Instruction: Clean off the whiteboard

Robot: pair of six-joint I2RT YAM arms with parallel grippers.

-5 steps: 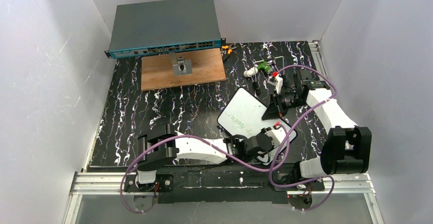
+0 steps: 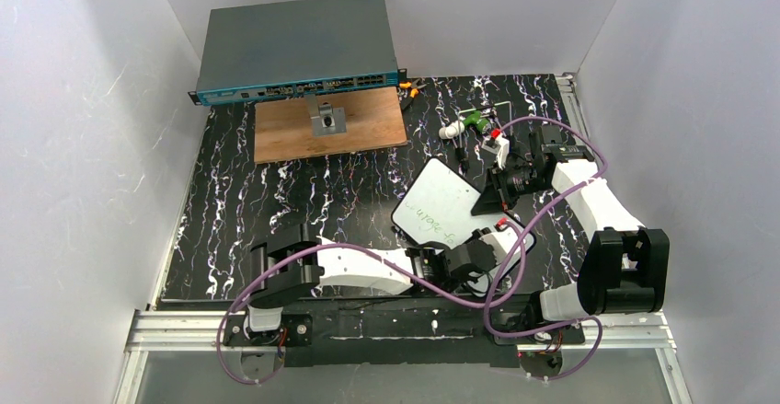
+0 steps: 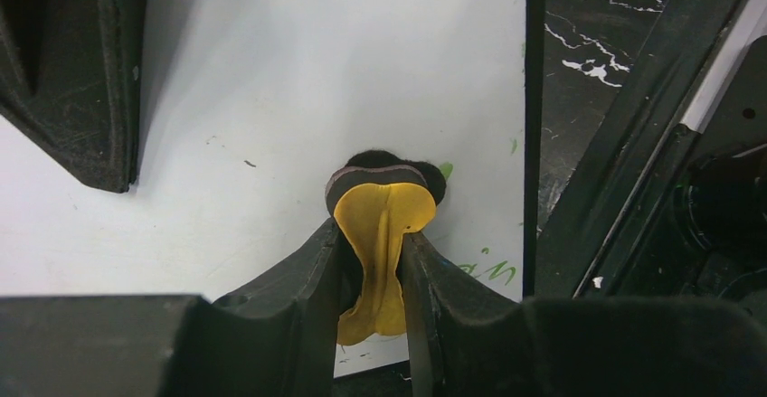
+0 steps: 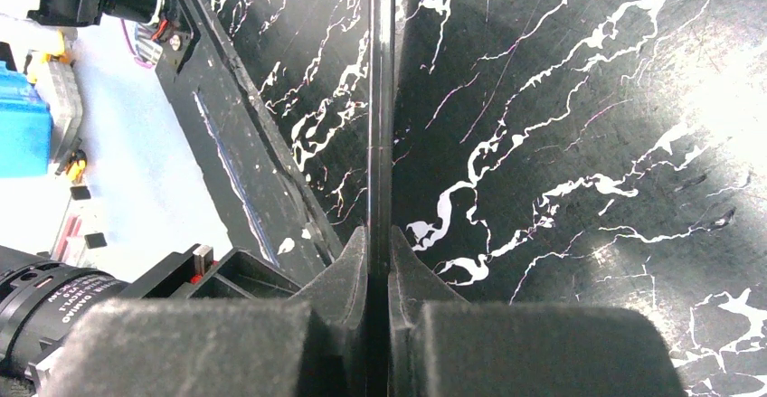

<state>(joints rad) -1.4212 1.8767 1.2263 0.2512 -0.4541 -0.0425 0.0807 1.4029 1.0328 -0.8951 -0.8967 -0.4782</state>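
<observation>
Above the black marbled counter (image 2: pixel 276 202), right of centre, was held the whiteboard (image 2: pixel 440 203), its green handwriting (image 2: pixel 432 218) too small to read. The right pincer (image 4: pixel 380 239) was clamped on its thin dark rim. The left pincer (image 3: pixel 375 243) gripped a yellow, dark-tipped eraser (image 3: pixel 384 216) against the board, with the nearby green strokes partly hidden.
</observation>
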